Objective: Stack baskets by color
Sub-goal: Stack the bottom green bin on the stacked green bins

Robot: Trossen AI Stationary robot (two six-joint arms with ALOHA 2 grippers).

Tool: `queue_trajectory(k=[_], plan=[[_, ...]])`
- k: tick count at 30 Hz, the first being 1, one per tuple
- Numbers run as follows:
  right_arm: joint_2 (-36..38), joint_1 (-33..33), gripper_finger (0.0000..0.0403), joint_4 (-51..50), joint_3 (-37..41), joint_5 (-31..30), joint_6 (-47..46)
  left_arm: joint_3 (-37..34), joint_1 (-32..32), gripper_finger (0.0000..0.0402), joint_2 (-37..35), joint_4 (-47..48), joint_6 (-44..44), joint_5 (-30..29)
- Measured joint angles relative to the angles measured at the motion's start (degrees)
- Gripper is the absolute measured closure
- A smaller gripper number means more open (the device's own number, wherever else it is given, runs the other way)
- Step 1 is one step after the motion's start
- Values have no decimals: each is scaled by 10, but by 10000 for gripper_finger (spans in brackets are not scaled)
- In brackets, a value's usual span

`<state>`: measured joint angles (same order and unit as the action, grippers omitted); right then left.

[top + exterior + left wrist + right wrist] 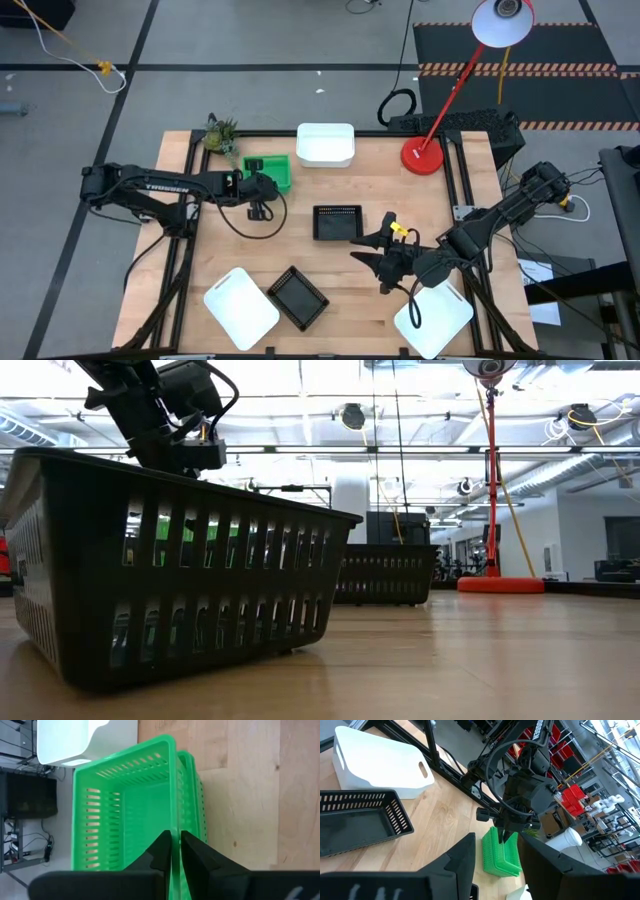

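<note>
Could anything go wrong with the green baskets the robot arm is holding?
Maybe. The left gripper pinches only the thin rim of the green baskets, so the top one could slip or tilt. They sit close to the table's back edge, near the small plant, so a push might knock the plant or slide them off. The right gripper waits open beside a black basket.

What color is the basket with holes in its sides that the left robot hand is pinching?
Bright green plastic basket, clearest in the left wrist view.
</note>
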<state>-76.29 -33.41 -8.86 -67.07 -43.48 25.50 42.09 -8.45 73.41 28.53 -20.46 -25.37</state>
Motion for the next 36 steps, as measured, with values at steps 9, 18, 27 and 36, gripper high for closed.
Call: queue_trajectory(k=[9, 18, 27, 36], plan=[[0, 0, 264, 0, 0, 0, 0, 0, 0, 356, 0, -1, 2, -1], [0, 0, 264, 0, 0, 0, 0, -21, 0, 355, 0, -16, -11, -2], [0, 0, 264, 0, 0, 0, 0, -22, 0, 354, 0, -25, -15, -2], [0, 0, 264, 0, 0, 0, 0, -22, 0, 287, 0, -29, 2, -19]])
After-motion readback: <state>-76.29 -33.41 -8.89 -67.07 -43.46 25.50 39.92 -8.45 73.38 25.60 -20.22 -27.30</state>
